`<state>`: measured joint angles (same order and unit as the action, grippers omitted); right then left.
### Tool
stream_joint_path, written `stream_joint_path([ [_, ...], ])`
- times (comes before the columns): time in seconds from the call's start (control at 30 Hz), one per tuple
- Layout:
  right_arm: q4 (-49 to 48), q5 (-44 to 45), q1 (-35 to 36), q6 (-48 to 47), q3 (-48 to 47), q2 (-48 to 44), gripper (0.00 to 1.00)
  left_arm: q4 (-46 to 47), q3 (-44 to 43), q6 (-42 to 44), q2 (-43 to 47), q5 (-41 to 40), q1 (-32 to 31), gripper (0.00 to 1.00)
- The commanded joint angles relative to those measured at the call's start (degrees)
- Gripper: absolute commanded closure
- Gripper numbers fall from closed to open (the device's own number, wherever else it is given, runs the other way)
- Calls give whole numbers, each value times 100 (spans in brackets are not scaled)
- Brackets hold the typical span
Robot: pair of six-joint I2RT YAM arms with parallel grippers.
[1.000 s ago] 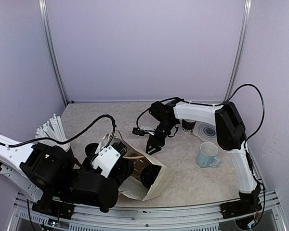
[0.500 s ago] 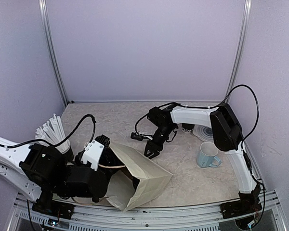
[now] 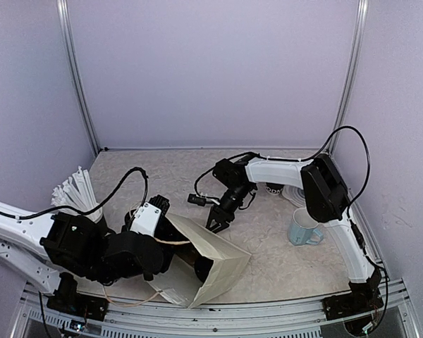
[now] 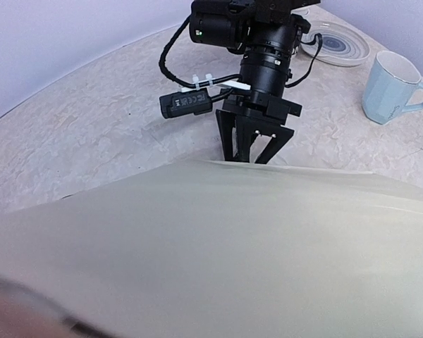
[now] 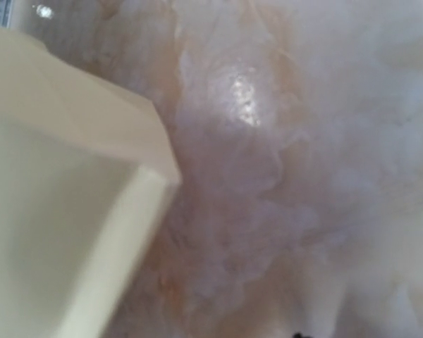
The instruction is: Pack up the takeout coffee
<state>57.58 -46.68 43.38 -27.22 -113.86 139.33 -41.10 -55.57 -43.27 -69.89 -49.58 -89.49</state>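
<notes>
Two arms reach over the counter [image 3: 268,271]. A cream paper bag [image 3: 215,250] lies tilted near the front edge, with the left pincer [image 3: 161,227] at its left end. The paper hides that pincer's fingers, so its grip cannot be told. The right pincer [image 4: 254,144] points down just beyond the bag, fingers apart and empty. A striped plate [image 3: 301,194] and a blue mug [image 3: 304,227] sit to the right. One takeout coffee [image 3: 273,189] stands behind the right arm, beside the plate.

Close over the table [image 5: 303,176] here, everything soft and blurred. Pale marbled surface fills the right and centre, with a bright glare spot [image 5: 240,91] up top. On the left, a cream paper bag [image 5: 49,211] pushes in, its folded corner jutting toward mid-frame, resting on the tabletop.
</notes>
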Motion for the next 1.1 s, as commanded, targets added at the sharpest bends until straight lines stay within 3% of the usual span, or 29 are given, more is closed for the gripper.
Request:
stream_joint_path([
  [0.0,108,-344,65,-154,-153,150,52,427,130,237,-140,121,186,50],
  [0.57,144,-349,53,-153,-262,207,52,190,140,497,-346,715,54,52],
  [1.07,62,812,47,-257,173,-1102,50,-704,214,-632,-429,-317,-714,52],
])
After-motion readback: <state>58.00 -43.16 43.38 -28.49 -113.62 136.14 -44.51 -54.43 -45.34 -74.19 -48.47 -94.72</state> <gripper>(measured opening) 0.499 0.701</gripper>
